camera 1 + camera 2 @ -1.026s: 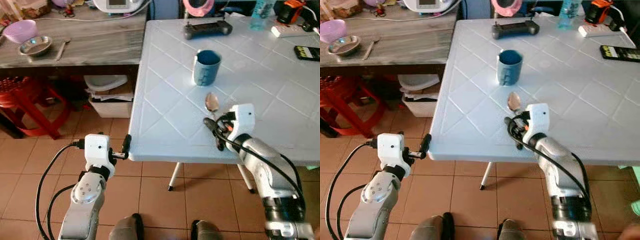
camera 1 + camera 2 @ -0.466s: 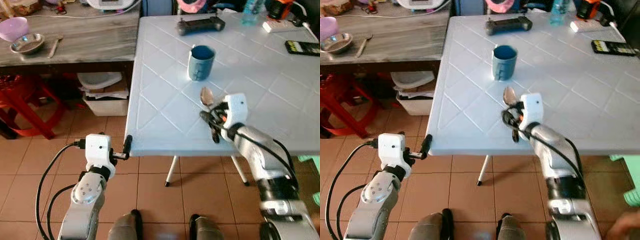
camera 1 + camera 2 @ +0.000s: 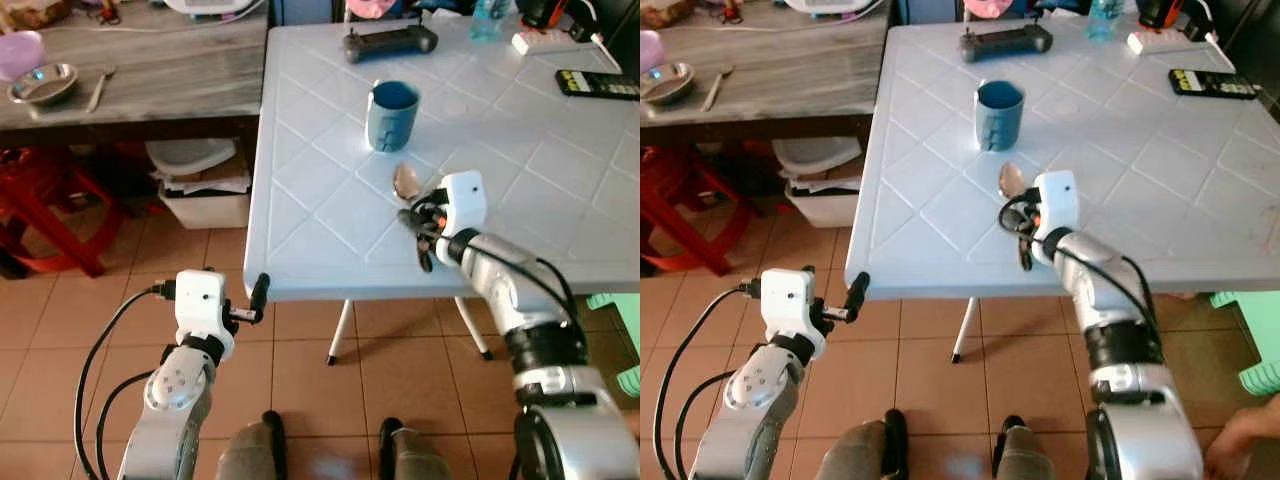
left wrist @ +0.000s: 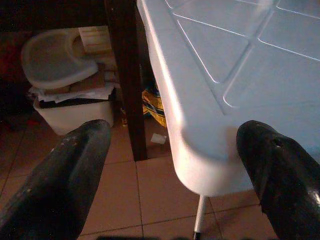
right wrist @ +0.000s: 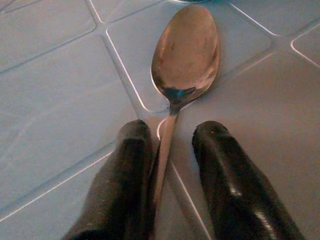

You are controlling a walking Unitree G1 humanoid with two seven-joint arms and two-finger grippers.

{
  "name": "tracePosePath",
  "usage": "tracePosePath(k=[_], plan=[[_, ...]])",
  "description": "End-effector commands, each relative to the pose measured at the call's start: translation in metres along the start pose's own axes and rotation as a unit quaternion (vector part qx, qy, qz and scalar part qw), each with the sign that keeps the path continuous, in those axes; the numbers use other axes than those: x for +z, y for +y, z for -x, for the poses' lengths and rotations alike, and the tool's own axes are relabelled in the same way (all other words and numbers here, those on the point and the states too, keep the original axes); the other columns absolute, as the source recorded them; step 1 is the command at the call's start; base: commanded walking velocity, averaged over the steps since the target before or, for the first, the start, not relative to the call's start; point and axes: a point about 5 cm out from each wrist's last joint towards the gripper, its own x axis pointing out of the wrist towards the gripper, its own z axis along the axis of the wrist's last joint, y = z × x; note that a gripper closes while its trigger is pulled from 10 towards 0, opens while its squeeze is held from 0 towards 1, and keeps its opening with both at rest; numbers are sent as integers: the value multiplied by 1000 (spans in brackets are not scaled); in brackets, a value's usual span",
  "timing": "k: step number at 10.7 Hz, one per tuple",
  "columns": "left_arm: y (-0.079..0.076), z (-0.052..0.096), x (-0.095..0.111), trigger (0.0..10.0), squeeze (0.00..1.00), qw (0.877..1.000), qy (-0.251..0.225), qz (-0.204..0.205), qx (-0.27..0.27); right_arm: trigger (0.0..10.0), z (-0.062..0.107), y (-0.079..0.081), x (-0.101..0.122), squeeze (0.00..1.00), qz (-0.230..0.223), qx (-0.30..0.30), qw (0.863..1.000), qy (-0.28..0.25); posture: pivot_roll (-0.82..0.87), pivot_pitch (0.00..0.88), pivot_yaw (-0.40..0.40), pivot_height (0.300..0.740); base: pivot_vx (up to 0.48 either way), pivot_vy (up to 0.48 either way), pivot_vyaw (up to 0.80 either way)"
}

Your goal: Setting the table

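The right gripper (image 5: 170, 172) straddles the metal spoon (image 5: 186, 52) handle, fingers apart; the bowl points from the white table's (image 3: 300, 200) near edge toward the blue mug (image 3: 391, 115).

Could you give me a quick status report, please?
Right claw low on the table, fingers astride the spoon handle. Left claw open, idle off the table corner. Cup just beyond the spoon.
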Motion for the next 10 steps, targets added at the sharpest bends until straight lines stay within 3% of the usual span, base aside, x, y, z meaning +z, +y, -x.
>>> tracePosePath(k=[1,4,8,10], plan=[[0,3,-2,10000,0,1000,10,-2,-7,0,2,-6,-46,0,-23,-9,995,92,65,185,88,740,0,0,0],[0,6,-4,10000,0,1000,17,-4,-10,0,2,-11,-57,0,-34,-17,994,105,76,189,87,740,0,0,0],[-2,6,-5,10000,0,1000,21,-7,-17,0,17,8,-83,0,-96,-42,990,97,65,189,92,740,0,0,0],[-3,4,-5,10000,0,1000,22,-8,-16,0,26,13,-83,0,-114,-68,989,69,59,183,89,740,0,0,0]])
